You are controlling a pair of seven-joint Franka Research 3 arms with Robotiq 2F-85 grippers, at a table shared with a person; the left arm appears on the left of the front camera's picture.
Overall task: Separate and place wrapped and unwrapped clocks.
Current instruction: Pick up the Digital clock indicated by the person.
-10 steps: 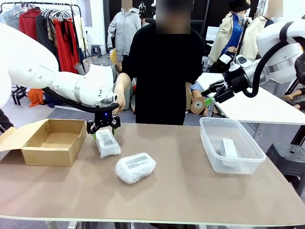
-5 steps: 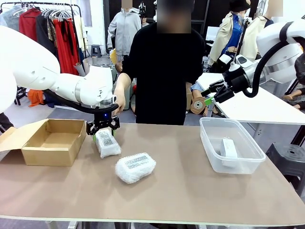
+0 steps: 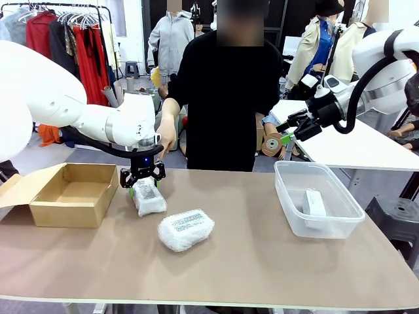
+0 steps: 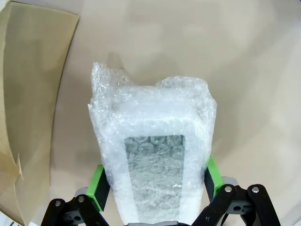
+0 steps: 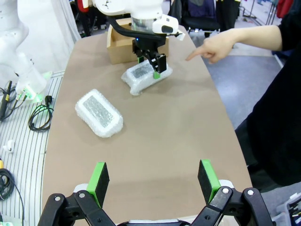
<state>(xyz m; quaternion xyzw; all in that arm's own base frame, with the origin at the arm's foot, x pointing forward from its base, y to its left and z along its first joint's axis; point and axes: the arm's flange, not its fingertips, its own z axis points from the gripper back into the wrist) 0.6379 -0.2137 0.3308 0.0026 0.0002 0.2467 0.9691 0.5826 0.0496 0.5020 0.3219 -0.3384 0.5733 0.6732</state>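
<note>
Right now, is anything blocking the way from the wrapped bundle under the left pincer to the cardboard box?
Nothing visible. Only bare table lies between the wrapped bundle and the cardboard box, though the box's near wall must be cleared. The other bundle lies on the opposite side.

Wrapped clock one (image 3: 148, 197): white bubble-wrap bundle, label up, flat on the table (image 3: 262, 261), long axis running front-to-back, just right of the cardboard box (image 3: 72, 212). Wrapped clock two (image 3: 186, 229): same sort, label up, lying at an angle, nearer the front, close to the first but apart. Bare clock (image 3: 313, 204): small white rounded block, lying in the clear tub (image 3: 283, 196), far right.
</note>
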